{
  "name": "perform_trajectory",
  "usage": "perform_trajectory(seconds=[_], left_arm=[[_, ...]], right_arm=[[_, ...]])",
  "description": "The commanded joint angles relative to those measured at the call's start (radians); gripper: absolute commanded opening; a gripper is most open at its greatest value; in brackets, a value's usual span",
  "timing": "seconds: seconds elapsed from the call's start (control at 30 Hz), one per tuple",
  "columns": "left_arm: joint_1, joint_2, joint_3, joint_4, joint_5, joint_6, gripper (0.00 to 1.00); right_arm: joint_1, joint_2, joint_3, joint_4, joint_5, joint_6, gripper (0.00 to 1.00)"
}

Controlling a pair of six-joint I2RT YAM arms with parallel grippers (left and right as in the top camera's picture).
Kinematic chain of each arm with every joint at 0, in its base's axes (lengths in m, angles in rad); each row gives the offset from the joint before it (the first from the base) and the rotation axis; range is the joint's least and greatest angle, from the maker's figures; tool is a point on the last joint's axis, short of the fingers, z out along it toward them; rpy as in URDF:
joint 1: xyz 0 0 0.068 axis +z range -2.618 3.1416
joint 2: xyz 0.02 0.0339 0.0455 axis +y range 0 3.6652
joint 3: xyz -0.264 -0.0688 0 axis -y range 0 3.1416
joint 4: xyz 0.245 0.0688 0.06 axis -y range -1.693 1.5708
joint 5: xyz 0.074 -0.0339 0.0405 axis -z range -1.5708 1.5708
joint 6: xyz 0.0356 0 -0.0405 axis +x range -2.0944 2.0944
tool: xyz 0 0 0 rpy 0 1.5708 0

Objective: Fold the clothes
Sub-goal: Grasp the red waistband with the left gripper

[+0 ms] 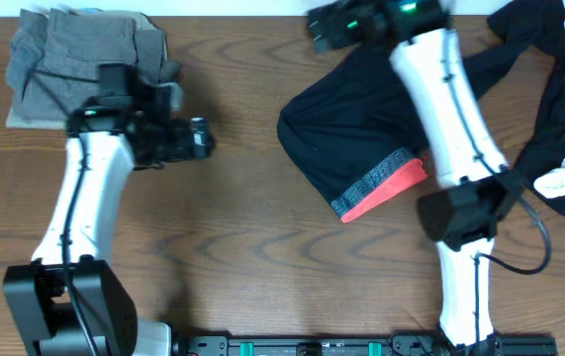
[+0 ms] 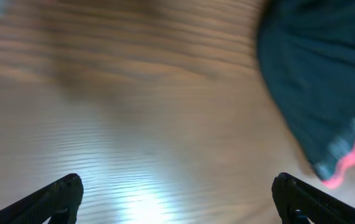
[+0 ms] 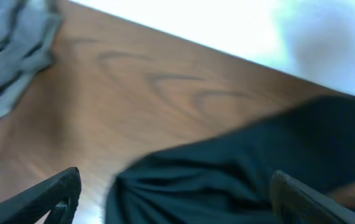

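The clothes in play are a black garment (image 1: 346,124) lying crumpled at centre right of the table, its heather-grey and coral-red band (image 1: 386,186) towards the front. My right gripper (image 1: 324,28) hovers over the garment's far edge. In the right wrist view its fingers (image 3: 53,196) stand wide apart, open, with the black fabric (image 3: 227,180) below and between them, nothing pinched. My left gripper (image 1: 203,138) is open over bare wood to the left of the garment. In the left wrist view the garment (image 2: 320,81) and its coral edge (image 2: 354,155) lie at the upper right, apart from the left gripper (image 2: 177,202).
A pile of grey clothes (image 1: 74,59) sits at the back left, also in the right wrist view (image 3: 9,50). More black and white clothes (image 1: 559,109) lie heaped at the right edge. The table's far edge (image 3: 183,43) runs close behind the right gripper.
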Motion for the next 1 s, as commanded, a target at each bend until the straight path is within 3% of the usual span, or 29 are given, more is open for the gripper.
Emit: perform_trajectory(seconds=[0.0,0.13,0.37,0.57,0.73,0.97], left_arm=[[-0.112,-0.011,-0.01,-0.01,0.07,0.017,0.98],[-0.256,-0.011,-0.021,-0.002,0.059,0.017,0.98],[-0.483,0.021,-0.022,0.029,-0.119,-0.008,0.98],[-0.634,0.136,-0.022,0.18,-0.122,0.029,0.98],[-0.723,0.23,-0.022,0.262,-0.135,0.082,0.98],[-0.76,0.329,-0.022,0.316,-0.212,0.066,0.98]], right_arm=[[-0.101,0.004,0.025,-0.04,0.005,0.021,0.96],[-0.208,0.004,0.02,-0.104,0.005,0.038,0.94],[-0.34,0.004,0.02,-0.165,0.0,0.047,0.92],[-0.371,0.005,0.015,-0.177,0.0,0.047,0.93],[-0.37,0.006,0.0,-0.176,0.001,0.047,0.93],[-0.37,0.006,-0.08,-0.146,0.0,0.047,0.93]])
